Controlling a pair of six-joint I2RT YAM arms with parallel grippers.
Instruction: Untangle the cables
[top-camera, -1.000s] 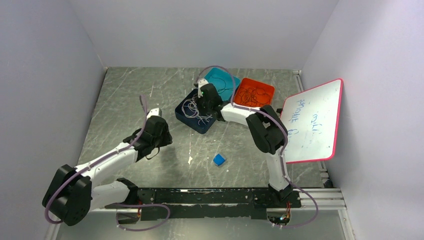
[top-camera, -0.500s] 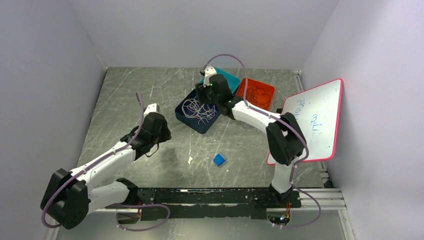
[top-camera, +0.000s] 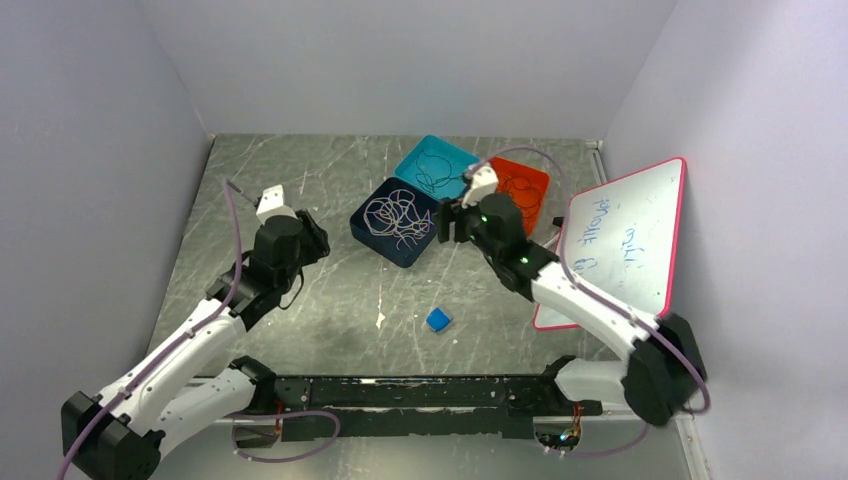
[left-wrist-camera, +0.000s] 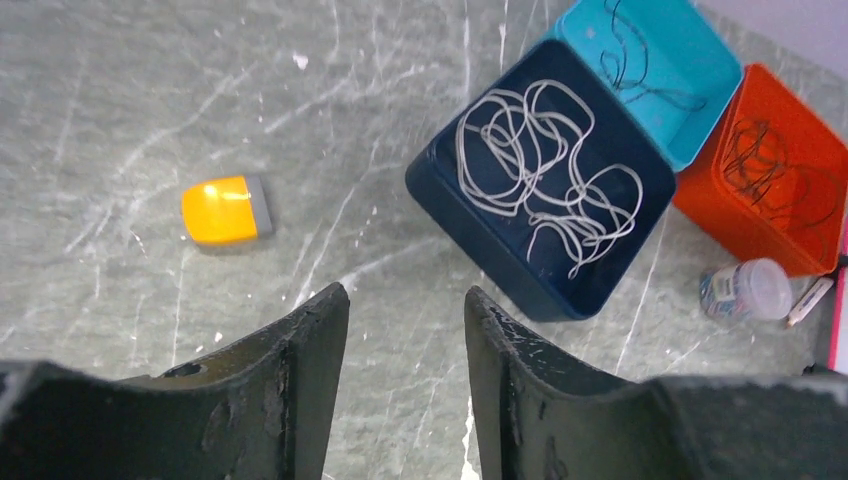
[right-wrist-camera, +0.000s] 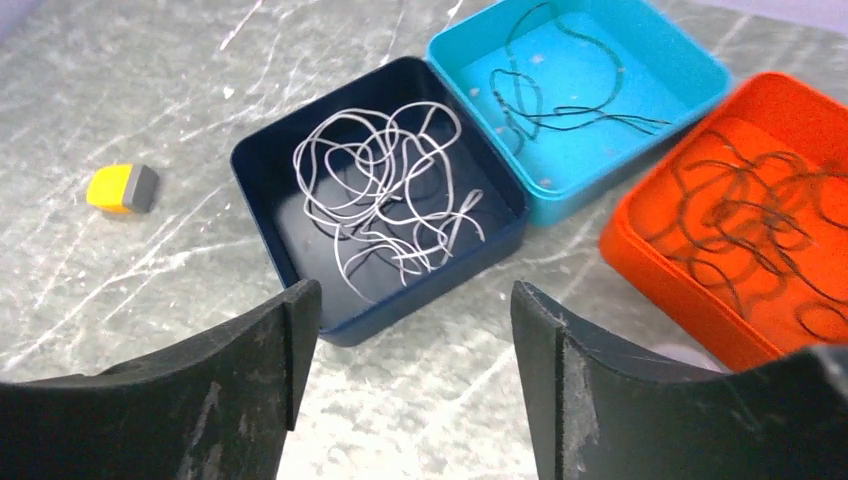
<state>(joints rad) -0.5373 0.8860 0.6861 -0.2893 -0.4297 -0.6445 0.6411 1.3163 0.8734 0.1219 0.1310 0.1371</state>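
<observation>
Whitish-grey cables (top-camera: 392, 215) lie in tangled loops inside a navy tray (top-camera: 372, 240). A thin black cable (right-wrist-camera: 545, 100) rests in the teal tray (top-camera: 452, 152), and several black loops (right-wrist-camera: 760, 220) fill the orange tray (top-camera: 535, 180). My left gripper (left-wrist-camera: 405, 300) hovers over bare table left of the navy tray (left-wrist-camera: 470, 235), open and holding nothing. My right gripper (right-wrist-camera: 415, 295) is open and empty above the table just near the navy tray (right-wrist-camera: 255, 230), right of it in the top view. The white tangle (left-wrist-camera: 545, 150) touches neither gripper.
A yellow-and-grey block (left-wrist-camera: 222, 210) lies left of the trays. A small blue block (top-camera: 438, 319) sits mid-table. A pink-framed whiteboard (top-camera: 620, 245) leans at the right wall. A small white bottle (left-wrist-camera: 745, 290) and a pen (left-wrist-camera: 808, 300) lie below the orange tray.
My right arm has drawn back from over the navy tray to its right side, jaws widening. The left arm has swung toward the far left, its jaws a little wider.
</observation>
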